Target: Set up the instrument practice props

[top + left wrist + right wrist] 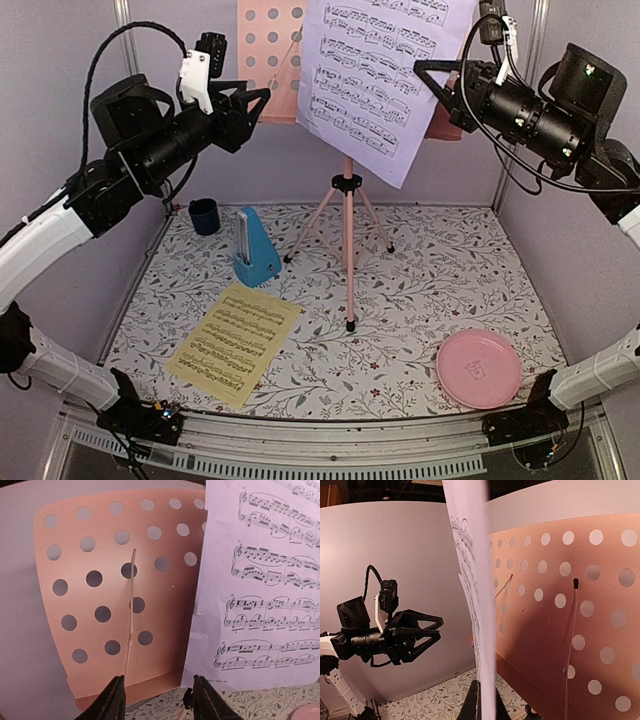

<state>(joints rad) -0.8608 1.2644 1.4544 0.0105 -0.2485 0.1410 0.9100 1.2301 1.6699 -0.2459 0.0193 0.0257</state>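
Observation:
The pink tripod music stand (pixel 347 240) stands at the table's middle back, its perforated desk (pixel 268 40) at the top. The lavender music sheet (pixel 380 70) hangs in front of the desk's right half. My right gripper (pixel 428 80) is shut on the sheet's right edge; in the right wrist view the sheet (pixel 475 580) runs edge-on between the closed fingers (pixel 472 705). My left gripper (pixel 255 115) is open and empty just left of the desk; its wrist view shows the desk (pixel 165 610) and the sheet (pixel 260 580) ahead. The yellow sheet (pixel 233 343) lies flat at front left. The blue metronome (pixel 255 250) stands behind it.
A small dark blue cup (pixel 204 215) stands at the back left corner. A round pink plate (pixel 479 368) lies at the front right. Grey walls close the table at the back and both sides. Thin pink page-holder wires (pixel 130 625) lie on the desk.

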